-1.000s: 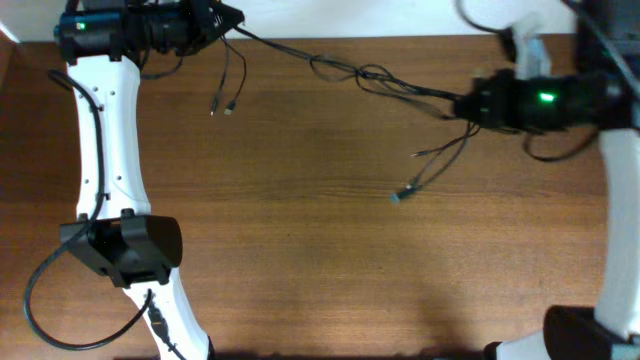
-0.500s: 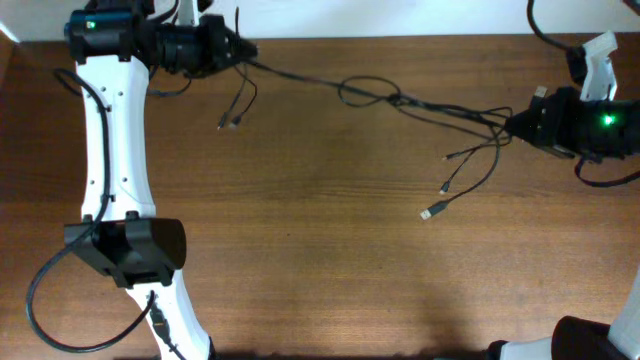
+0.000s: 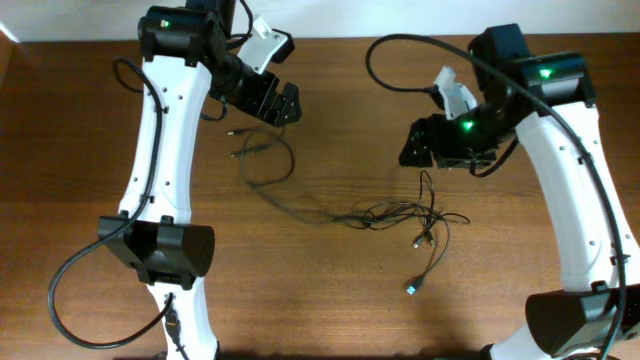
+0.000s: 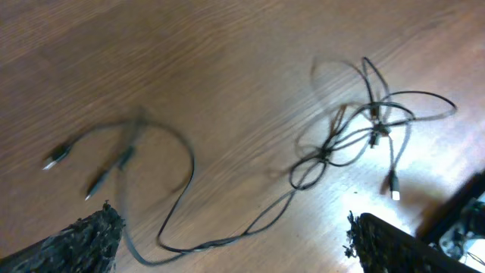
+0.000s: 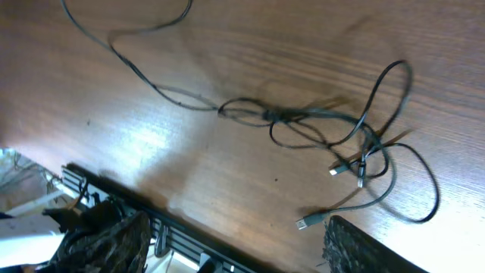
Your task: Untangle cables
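**Surface** (image 3: 320, 310): brown wood grain, carrying one group of thin black cables (image 3: 330, 215).

**Cables:** these lie slack and flat on the surface, from left of centre to right of centre, between the two arms. The knot (image 3: 385, 213) sits right of centre, on the near side of the right fingers (image 3: 413, 150) and apart from them. From the knot one long strand runs left and toward the far side. It curls into an open loop and ends in two small plugs (image 3: 234, 154) just near-side of the left fingers (image 3: 284, 104). To the right of the knot several small loops overlap. Short ends point toward the near edge, and one longer strand ends in a light-tipped plug (image 3: 412, 288), the nearest point of the group.

**Left fingers:** these are far and a little left of centre, above the surface, and spread wide. In the left wrist view each finger (image 4: 76, 243) sits at a bottom corner, with only wood and cable (image 4: 333, 144) between them. Nothing is held.

**Right fingers:** these are far and right of centre, and spread wide. In the right wrist view the fingers (image 5: 106, 239) stand well apart, with the knot (image 5: 288, 117) beyond them and untouched. Nothing is held.
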Tool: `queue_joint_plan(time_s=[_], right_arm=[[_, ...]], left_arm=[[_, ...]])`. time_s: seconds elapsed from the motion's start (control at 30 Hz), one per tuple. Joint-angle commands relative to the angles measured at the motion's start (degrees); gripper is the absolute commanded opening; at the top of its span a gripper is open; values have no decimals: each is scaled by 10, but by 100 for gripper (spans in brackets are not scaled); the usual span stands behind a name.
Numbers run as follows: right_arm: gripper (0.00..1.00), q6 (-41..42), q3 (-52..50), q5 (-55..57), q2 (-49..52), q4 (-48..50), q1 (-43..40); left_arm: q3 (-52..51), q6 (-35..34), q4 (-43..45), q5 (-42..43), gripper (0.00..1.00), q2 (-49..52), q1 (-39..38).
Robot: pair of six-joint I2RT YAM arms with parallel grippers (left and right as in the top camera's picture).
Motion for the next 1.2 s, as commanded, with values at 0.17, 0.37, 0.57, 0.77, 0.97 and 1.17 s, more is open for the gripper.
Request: queue_joint_plan(time_s=[0.17, 0.37, 0.57, 0.77, 0.97, 1.17], right_arm=[[82, -2, 5, 5, -7, 2, -167], [87, -24, 5, 7, -7, 5, -187], [87, -39, 4, 7, -7, 5, -187], [87, -44, 4, 7, -7, 5, -187], [87, -48, 4, 7, -7, 5, -187], [87, -53, 4, 7, -7, 5, -187]], left_arm=[[-116, 33, -11, 10, 91, 14, -89], [-328, 157, 88, 2, 76, 14, -213], [-414, 156, 205, -22, 75, 14, -239], [-453, 156, 270, 7, 70, 14, -241], [-491, 156, 319, 6, 59, 15, -242], [-506, 145, 350, 5, 0, 15, -242]])
